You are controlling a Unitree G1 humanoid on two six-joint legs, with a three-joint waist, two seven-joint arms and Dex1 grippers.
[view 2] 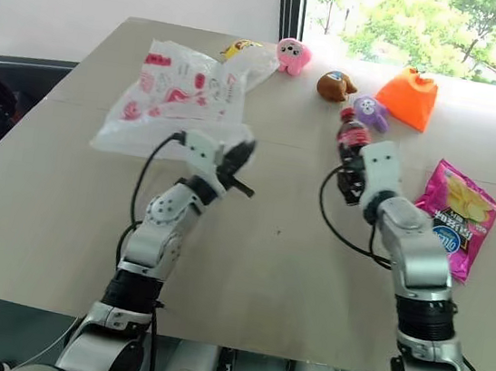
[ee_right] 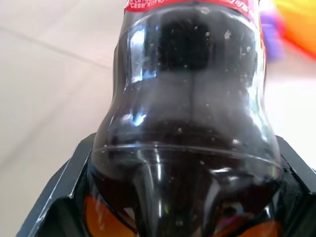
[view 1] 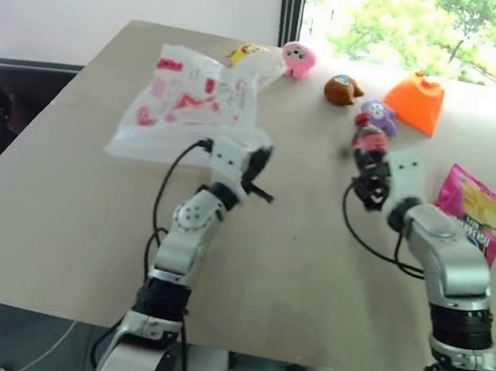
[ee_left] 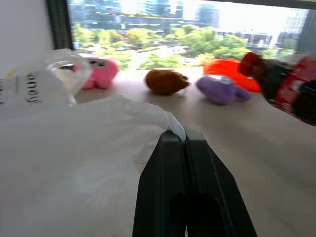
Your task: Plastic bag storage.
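Note:
The plastic bag (view 1: 184,102), thin translucent white with red-pink print, lies crumpled on the far left of the table (view 1: 71,208). My left gripper (ee_left: 183,140) sits at the bag's near right corner. Its fingers are shut, with a fold of the bag's film pinched at their tips. In the head views this gripper (view 1: 258,167) points forward and to the right. My right gripper (view 1: 372,179) is shut on a dark cola bottle (ee_right: 192,98) with a red label. The bottle (view 2: 352,135) is held up over the table's right half, cap away from me.
Along the far edge sit a yellow toy (view 1: 244,53), a pink plush (view 1: 298,59), a brown toy (view 1: 341,90), a purple toy (view 1: 381,114) and an orange cone-shaped toy (view 1: 417,102). A glossy pink chips packet (view 1: 475,211) lies at the right.

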